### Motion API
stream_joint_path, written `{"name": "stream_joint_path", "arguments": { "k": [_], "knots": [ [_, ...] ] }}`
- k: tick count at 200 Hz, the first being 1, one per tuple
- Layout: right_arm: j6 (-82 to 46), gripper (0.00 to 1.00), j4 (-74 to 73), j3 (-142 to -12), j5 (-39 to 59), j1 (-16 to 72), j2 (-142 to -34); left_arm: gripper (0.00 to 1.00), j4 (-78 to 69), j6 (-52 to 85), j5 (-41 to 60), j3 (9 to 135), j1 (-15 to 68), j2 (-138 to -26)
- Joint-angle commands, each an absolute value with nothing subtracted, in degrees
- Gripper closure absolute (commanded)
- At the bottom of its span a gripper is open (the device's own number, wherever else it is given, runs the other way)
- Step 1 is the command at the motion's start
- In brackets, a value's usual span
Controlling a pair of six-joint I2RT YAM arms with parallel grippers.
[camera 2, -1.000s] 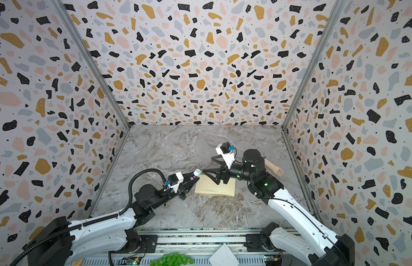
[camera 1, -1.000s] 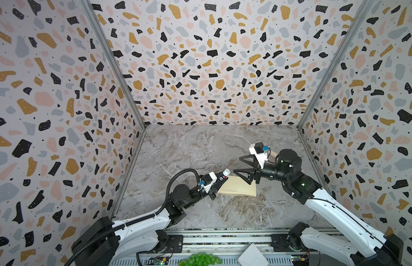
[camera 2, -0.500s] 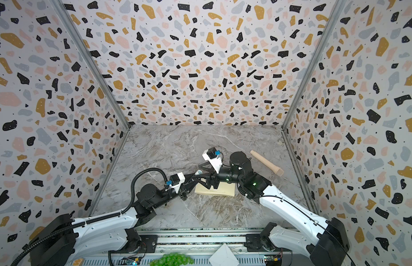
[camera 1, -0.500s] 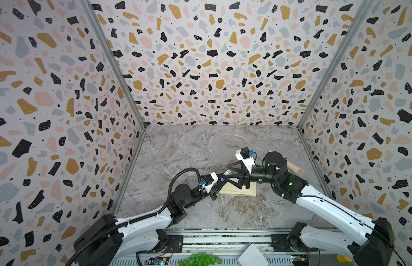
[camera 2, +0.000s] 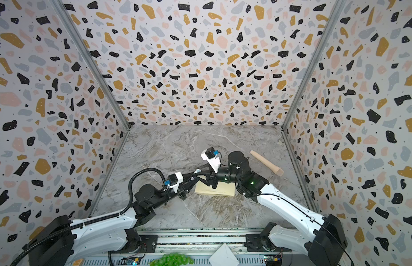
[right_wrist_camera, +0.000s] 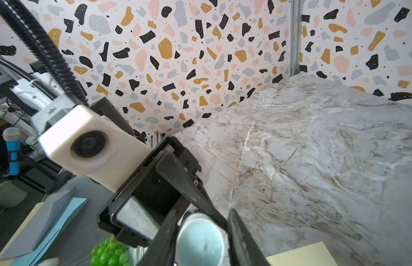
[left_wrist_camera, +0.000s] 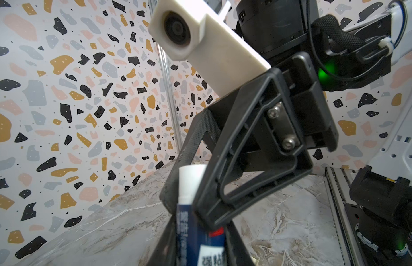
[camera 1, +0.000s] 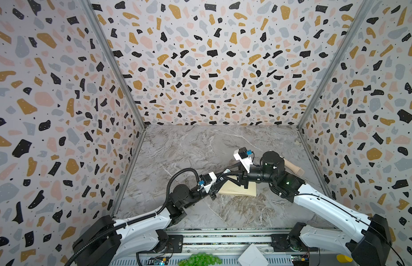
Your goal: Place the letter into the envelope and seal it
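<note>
Because the envelope (camera 1: 240, 190) is thin, light paper, I judge it will bend at a touch and skate on the smooth marble counter (camera 1: 200, 149), so it is best pinned flat and taken by an edge or its flap. In both top views it lies flat just below the middle of the frame, a pale cream-yellow oblong under the two arms. The letter is nowhere to be seen. Above the envelope the left pincer (camera 1: 220, 181) is clenched on a glue stick (camera 1: 226, 171). In the left wrist view the right pincer (left_wrist_camera: 188, 208) straddles the stick's white cap. In the right wrist view its jaws flank that cap closely, and I cannot tell whether they are pinching it. The envelope's corner shows at lower right.
</note>
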State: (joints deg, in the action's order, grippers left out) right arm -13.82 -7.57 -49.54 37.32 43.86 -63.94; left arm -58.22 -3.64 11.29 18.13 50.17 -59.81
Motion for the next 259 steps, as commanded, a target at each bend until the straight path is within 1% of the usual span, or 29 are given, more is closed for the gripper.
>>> {"name": "stream_joint_path", "arguments": {
  "k": [1,9,21,29,45,55,80,97,133,165,207,224,236,259],
  "knots": [
    [-14.33,0.75,-9.01,-49.73,39.37,44.12,-64.03,1.00,-62.33,-3.95,10.90,18.80,50.01,-59.66],
    [-14.25,0.81,-8.99,-49.75,39.46,44.13,-64.15,1.00,-62.02,-3.85,10.84,18.97,50.01,-59.81],
    [-13.21,0.86,-8.20,-50.06,39.25,44.13,-63.99,0.99,-61.13,-3.53,10.68,19.38,50.06,-60.04],
    [-11.58,0.90,-6.62,-50.61,38.67,44.12,-64.06,0.90,-60.02,-3.34,10.72,19.88,50.01,-60.11],
    [-5.67,0.95,-0.13,-53.27,35.56,44.12,-64.22,0.63,-56.03,-3.12,10.64,21.35,50.01,-60.04],
    [-1.29,0.97,4.82,-55.70,32.49,44.19,-64.48,0.50,-52.78,-3.14,10.76,22.39,50.03,-59.88],
    [9.19,1.00,17.42,-61.21,24.95,44.12,-65.71,0.33,-46.18,-2.91,12.02,23.77,50.02,-58.29],
    [14.03,1.00,22.03,-62.88,23.64,44.17,-66.45,0.24,-43.86,-2.46,13.55,23.76,49.92,-56.99],
    [19.72,1.00,26.57,-64.27,26.14,44.13,-67.42,0.23,-38.83,-0.77,21.36,26.23,47.19,-56.76],
    [21.65,1.00,26.97,-64.16,29.38,44.13,-66.93,0.26,-37.71,0.00,27.40,27.33,45.53,-58.50],
    [23.13,1.00,28.01,-64.99,31.45,44.12,-67.51,0.32,-36.81,-1.02,35.49,28.95,45.37,-62.01],
    [23.42,1.00,28.54,-65.45,32.77,44.12,-67.91,0.35,-34.62,-2.19,35.79,29.91,45.36,-63.04],
    [23.38,1.00,28.65,-65.56,33.59,44.12,-67.91,0.39,-33.11,-3.10,35.78,30.47,45.36,-63.63],
    [23.48,1.00,28.52,-65.48,34.82,44.14,-68.00,0.46,-33.24,-3.29,35.80,30.88,45.40,-64.50]
  ]
}}
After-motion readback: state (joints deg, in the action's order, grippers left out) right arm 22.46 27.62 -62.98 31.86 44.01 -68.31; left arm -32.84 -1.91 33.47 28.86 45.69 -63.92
